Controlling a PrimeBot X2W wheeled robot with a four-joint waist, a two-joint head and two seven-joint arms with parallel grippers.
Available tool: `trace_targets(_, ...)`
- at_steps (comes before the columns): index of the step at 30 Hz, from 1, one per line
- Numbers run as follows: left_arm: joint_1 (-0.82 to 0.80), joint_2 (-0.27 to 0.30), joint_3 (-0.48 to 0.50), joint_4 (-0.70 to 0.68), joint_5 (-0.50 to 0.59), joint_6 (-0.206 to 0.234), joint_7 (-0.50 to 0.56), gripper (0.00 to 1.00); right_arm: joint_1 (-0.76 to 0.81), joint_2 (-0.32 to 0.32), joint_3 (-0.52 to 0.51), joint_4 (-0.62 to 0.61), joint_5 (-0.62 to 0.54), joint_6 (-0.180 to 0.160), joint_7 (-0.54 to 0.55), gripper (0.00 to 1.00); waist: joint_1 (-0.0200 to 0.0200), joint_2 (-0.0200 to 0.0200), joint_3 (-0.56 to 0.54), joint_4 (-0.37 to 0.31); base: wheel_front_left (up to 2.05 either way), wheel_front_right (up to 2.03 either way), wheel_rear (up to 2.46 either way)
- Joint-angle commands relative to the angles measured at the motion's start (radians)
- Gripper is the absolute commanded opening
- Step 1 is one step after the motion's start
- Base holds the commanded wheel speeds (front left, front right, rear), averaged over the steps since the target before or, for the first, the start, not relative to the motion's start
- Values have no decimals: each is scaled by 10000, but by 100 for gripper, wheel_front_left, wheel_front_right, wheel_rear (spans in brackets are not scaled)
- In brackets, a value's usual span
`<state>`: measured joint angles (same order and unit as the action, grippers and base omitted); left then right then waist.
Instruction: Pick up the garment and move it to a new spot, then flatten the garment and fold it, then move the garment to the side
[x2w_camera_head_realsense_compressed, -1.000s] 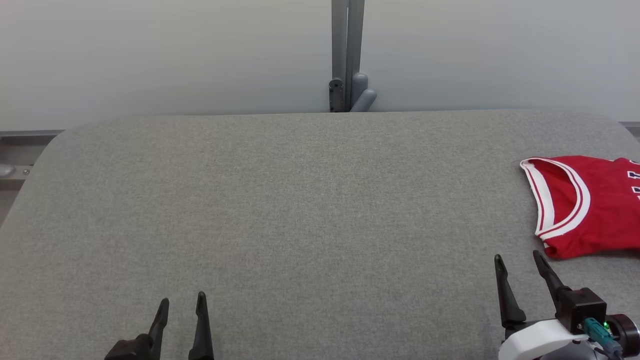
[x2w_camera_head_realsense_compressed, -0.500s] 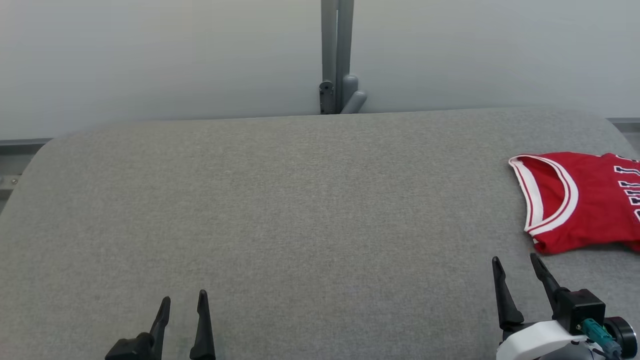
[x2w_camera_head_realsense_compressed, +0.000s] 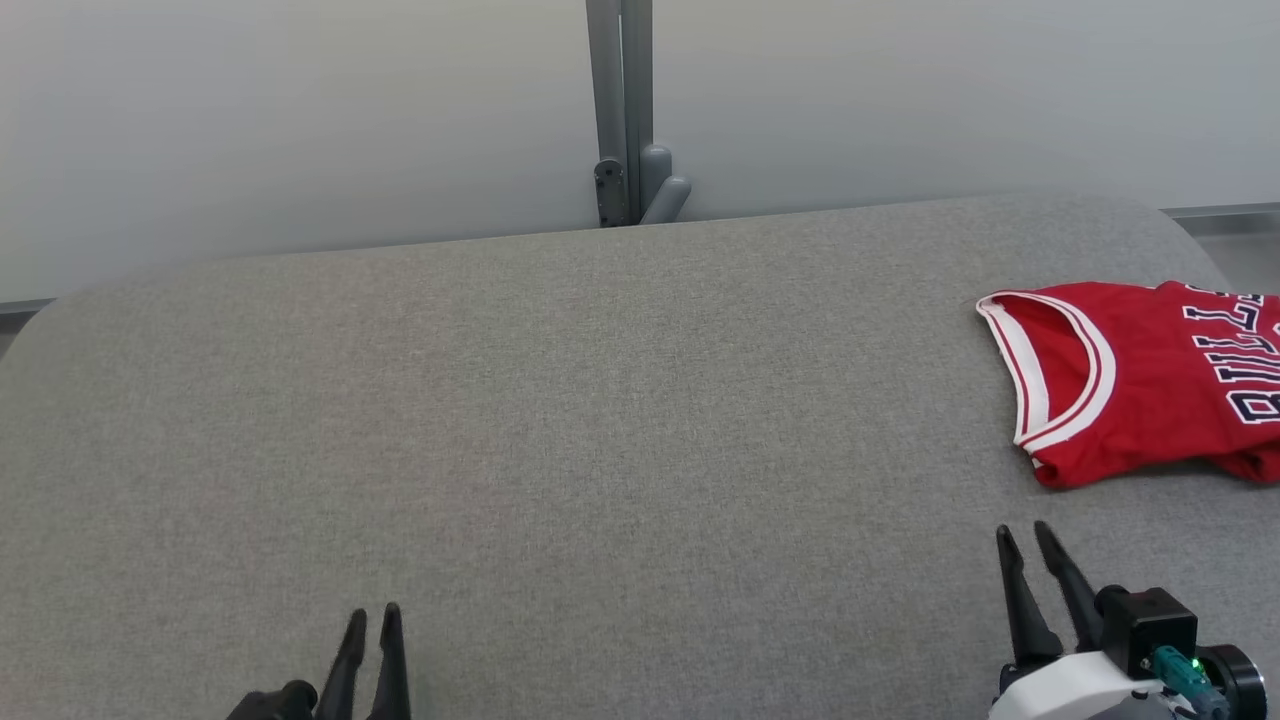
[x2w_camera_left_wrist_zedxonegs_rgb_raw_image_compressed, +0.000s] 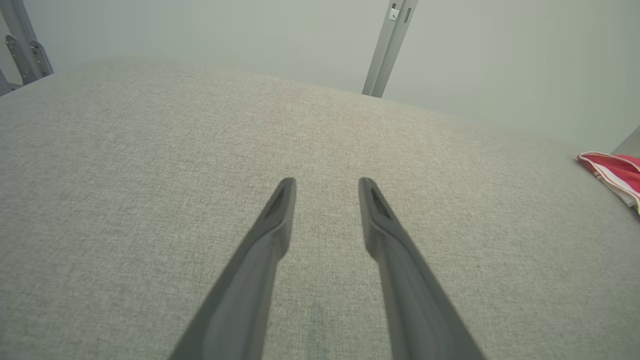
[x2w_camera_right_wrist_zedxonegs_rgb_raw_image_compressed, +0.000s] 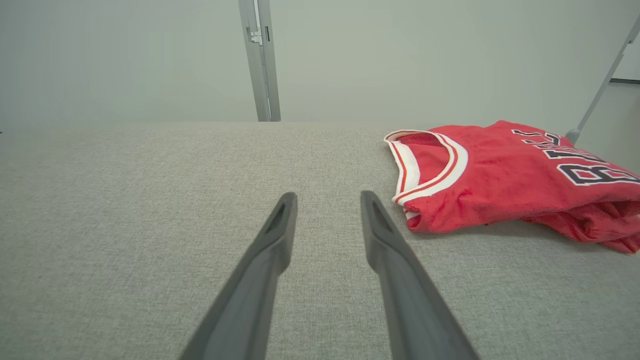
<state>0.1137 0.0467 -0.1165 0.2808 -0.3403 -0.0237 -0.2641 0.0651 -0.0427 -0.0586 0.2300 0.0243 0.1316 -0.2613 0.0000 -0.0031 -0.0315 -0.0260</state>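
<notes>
A grey fabric-covered table (x2w_camera_head_realsense_compressed: 600, 400) spreads before a pale wall (x2w_camera_head_realsense_compressed: 300, 100), with a grey metal post (x2w_camera_head_realsense_compressed: 620, 100) rising behind its far edge. The red sleeveless jersey with white-trimmed neck and dark lettering (x2w_camera_head_realsense_compressed: 1130, 380) lies bunched at the table's right side, ahead and to the right of the right tool (x2w_camera_head_realsense_compressed: 1022, 532), near but not touching, with grey cloth showing between them. The left tool (x2w_camera_head_realsense_compressed: 375, 612) sits well apart at the near left; both tools stand narrowly parted, gripping nothing.

A grey, fabric-covered table (x2w_camera_head_realsense_compressed: 560, 400) carried one red jersey (x2w_camera_head_realsense_compressed: 1150, 400), lying rumpled and perhaps loosely folded, near its right edge.
</notes>
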Motion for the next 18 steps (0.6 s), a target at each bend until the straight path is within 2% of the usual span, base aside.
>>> trace_targets(1,12,0,0,45,-35,-3,10,0,2,7,-8,54,38,0,18,0,0,0,1,1,0,0,0)
trace_targets(4,83,-1,-3,243,-169,-14,48,0,78,25,-15,280,200,0,88,0,0,0,2,2,0,0,0)
trace_targets(18,-305,17,438,63,-2525,-217,761,0,-193,4,-85,150,3143,-2,742,0,0,4,40,31,0,0,0)
